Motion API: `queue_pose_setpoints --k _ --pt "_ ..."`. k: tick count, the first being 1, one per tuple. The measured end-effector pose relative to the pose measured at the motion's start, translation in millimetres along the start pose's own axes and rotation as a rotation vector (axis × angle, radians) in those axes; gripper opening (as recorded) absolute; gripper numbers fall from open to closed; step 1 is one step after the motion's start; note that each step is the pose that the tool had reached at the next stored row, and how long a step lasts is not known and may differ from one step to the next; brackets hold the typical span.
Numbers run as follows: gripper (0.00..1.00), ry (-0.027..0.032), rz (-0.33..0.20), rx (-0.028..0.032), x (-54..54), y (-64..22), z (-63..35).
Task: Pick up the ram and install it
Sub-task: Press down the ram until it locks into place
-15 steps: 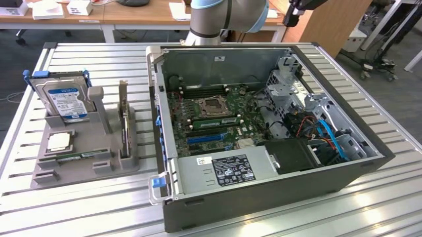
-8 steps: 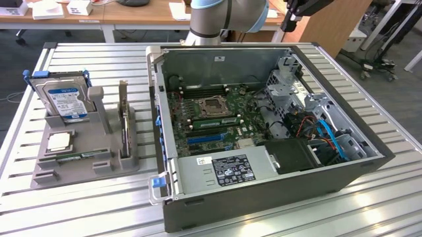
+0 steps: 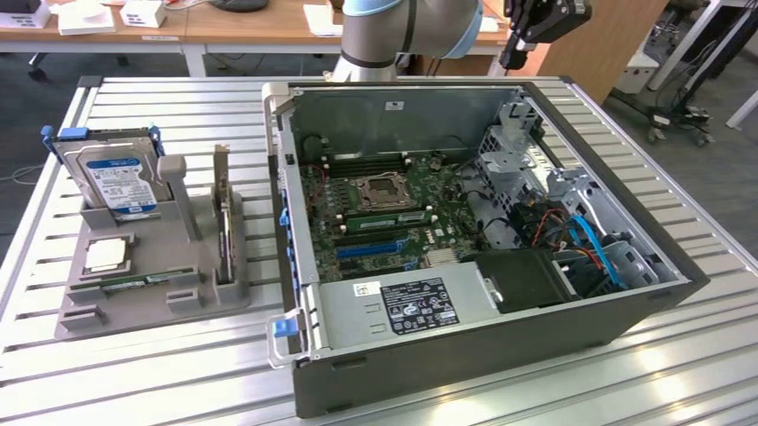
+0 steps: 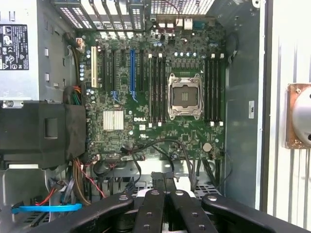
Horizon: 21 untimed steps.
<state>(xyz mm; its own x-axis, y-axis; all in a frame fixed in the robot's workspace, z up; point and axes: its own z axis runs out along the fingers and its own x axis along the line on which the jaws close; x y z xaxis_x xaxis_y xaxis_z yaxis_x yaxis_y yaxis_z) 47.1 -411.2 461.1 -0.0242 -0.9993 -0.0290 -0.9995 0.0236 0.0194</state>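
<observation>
Exterior view: an open computer case (image 3: 474, 346) lies on its side on a slatted metal table (image 3: 177, 98), its circuit board facing up. Off the case's side, toward the exterior view's left, a grey holder (image 3: 89, 315) stands on the table. The ram (image 3: 145, 282) lies flat in this holder, a thin green stick in a low slot at the holder's end nearest the case's front corner. In the same holder, a hard drive (image 3: 119, 182) stands upright farther from the case and a dark card (image 3: 222, 213) stands on edge closer to it. The claw (image 3: 513, 55) hangs above the case's far rim, well apart from the ram. In the wrist view the claw (image 4: 164, 177) is pressed together with nothing between its fingers, above the case's board (image 4: 146, 126) and its bare processor socket (image 4: 183, 95).
</observation>
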Motion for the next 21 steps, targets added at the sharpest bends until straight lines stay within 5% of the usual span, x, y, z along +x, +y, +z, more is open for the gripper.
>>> queue_pose_setpoints --k 21 --pt "0.10 0.0001 0.000 0.0001 1.2 2.1 38.1"
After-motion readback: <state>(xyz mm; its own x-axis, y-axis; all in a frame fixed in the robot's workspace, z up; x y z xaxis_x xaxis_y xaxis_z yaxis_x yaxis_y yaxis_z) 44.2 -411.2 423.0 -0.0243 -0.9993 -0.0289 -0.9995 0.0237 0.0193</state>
